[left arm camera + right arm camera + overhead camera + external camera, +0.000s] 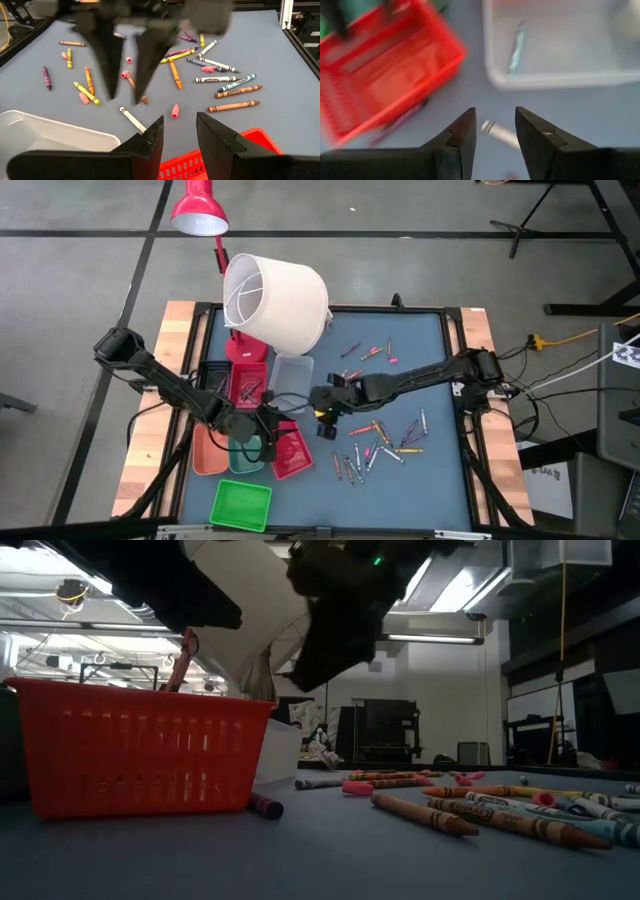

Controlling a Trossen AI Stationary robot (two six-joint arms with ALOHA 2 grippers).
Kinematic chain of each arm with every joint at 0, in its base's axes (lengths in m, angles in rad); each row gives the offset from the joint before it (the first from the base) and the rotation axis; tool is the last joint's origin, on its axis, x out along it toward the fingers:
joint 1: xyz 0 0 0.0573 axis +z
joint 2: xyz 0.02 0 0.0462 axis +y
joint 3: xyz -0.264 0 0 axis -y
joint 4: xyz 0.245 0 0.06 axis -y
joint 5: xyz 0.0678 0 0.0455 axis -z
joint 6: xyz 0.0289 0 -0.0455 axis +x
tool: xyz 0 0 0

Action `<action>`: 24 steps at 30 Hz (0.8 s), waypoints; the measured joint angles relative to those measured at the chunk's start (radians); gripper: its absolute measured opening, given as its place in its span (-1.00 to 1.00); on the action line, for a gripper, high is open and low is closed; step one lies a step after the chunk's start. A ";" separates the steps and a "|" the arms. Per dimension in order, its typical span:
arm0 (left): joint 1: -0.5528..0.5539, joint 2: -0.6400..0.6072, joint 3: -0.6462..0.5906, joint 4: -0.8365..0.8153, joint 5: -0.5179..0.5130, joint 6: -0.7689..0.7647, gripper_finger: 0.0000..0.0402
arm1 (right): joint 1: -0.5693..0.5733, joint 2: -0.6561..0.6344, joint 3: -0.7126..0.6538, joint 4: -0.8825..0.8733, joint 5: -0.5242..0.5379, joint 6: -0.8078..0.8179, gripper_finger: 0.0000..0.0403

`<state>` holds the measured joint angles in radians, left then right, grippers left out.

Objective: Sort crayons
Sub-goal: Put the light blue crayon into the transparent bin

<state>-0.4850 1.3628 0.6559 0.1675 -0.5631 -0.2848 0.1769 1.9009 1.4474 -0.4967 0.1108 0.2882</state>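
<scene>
The right claw point(494, 134) hung with its two fingers apart and nothing between them, just over a white crayon point(499, 133) that lay on the table point(420, 345) beside the clear tray point(560, 80). The crayon's long axis ran slanted across the gap of the fingers, so I judged the right arm much the nearer one for it. The left claw point(178, 135) was also apart and empty, above the rim of the red basket point(250, 137). Most crayons point(385, 445) were scattered further out on the table. In the clear tray lay one pale bluish crayon point(516, 47); what the red basket held I could not tell.
</scene>
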 joint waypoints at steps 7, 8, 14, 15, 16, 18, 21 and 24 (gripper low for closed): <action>0.000 0.000 0.000 0.000 0.001 0.000 -0.50 | 0.139 -0.003 -0.003 -0.128 -0.120 0.057 -0.35; 0.000 0.000 0.000 0.000 0.001 0.000 -0.50 | 0.159 -0.003 -0.008 -0.139 -0.110 0.081 -0.35; 0.000 0.000 0.000 0.001 0.000 0.000 -0.50 | 0.266 0.001 -0.033 -0.189 -0.029 0.245 -0.35; 0.000 0.000 0.000 0.001 0.000 0.000 -0.50 | 0.280 0.001 -0.042 -0.189 -0.017 0.268 -0.35; 0.000 0.000 0.000 0.001 0.000 0.000 -0.50 | 0.294 0.001 -0.051 -0.190 -0.010 0.291 -0.35; 0.000 0.000 0.000 0.001 0.000 0.000 -0.50 | 0.319 0.002 -0.070 -0.188 0.000 0.332 -0.35; 0.000 0.000 0.000 0.001 0.000 0.000 -0.50 | 0.349 0.002 -0.101 -0.180 0.002 0.390 -0.35; 0.000 0.000 0.000 0.001 0.000 0.000 -0.50 | 0.374 0.002 -0.132 -0.179 0.003 0.449 -0.35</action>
<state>-0.4847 1.3624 0.6558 0.1688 -0.5632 -0.2852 0.5512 1.9026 1.3151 -0.6761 0.1136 0.7370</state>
